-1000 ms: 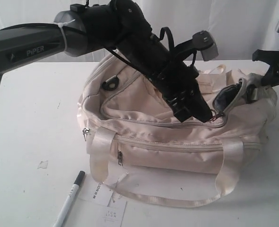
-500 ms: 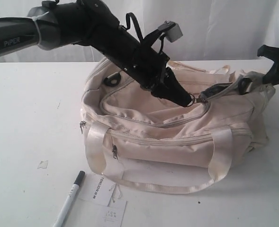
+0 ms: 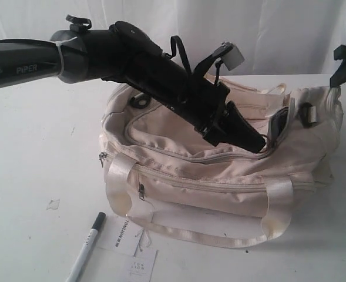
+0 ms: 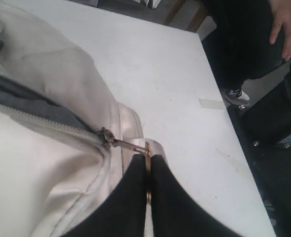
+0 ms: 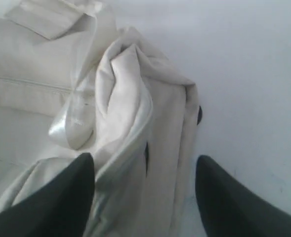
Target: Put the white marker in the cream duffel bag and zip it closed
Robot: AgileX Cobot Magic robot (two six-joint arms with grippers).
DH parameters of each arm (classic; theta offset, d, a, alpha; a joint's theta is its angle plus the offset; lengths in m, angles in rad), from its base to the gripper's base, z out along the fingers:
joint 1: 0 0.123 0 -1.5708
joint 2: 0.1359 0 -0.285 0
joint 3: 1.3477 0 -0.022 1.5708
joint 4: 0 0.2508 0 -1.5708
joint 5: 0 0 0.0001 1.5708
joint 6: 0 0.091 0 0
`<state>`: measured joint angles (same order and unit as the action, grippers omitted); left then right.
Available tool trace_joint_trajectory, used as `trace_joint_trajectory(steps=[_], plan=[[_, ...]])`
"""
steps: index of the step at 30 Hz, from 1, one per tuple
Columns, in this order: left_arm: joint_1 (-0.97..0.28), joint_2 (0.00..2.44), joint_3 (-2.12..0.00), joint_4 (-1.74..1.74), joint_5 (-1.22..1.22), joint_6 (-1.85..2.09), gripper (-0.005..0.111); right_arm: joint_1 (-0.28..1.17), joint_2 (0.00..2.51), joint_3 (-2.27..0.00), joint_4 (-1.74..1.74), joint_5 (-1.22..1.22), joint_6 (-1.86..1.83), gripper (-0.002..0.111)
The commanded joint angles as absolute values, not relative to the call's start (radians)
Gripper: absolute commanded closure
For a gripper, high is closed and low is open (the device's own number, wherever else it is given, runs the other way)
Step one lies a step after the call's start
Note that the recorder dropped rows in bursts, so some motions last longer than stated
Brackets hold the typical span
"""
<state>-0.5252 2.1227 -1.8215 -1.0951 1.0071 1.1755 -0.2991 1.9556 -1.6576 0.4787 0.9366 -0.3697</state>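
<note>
Nearest the camera, the white marker [image 3: 86,245] is lying on the table [image 3: 32,176] just beside the paper tags [image 3: 126,230], outside the cream duffel bag [image 3: 219,176], which is sitting behind it with its top zipper partly undone. Over the bag's top, the left gripper [image 4: 147,165] is pinching the zipper pull [image 4: 134,145] between tightly closed jaws. Farther back, above the bag's crumpled end, the right gripper [image 5: 144,160] is hovering with its jaws spread wide, gripping nothing.

Matt cloth duffel bag [image 3: 219,188], glossy strap handles [image 3: 117,179]
</note>
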Motion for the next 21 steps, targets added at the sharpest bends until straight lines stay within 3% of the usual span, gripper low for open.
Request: trace_joint_trajectory(steps=[1, 11, 21], plan=[[-0.531, 2.106, -1.815, -1.142, 1.038, 1.206, 0.107, -0.301, 1.892, -1.704, 0.572, 1.025, -0.355, 0.052], [-0.531, 2.106, -1.815, -1.149, 1.036, 1.209, 0.107, -0.108, 1.876, -1.698, 0.576, 1.187, -0.308, 0.051], [-0.531, 2.106, -1.815, -1.154, 1.017, 1.209, 0.107, 0.03, 1.975, -1.697, 0.316, 1.219, -0.123, 0.049]])
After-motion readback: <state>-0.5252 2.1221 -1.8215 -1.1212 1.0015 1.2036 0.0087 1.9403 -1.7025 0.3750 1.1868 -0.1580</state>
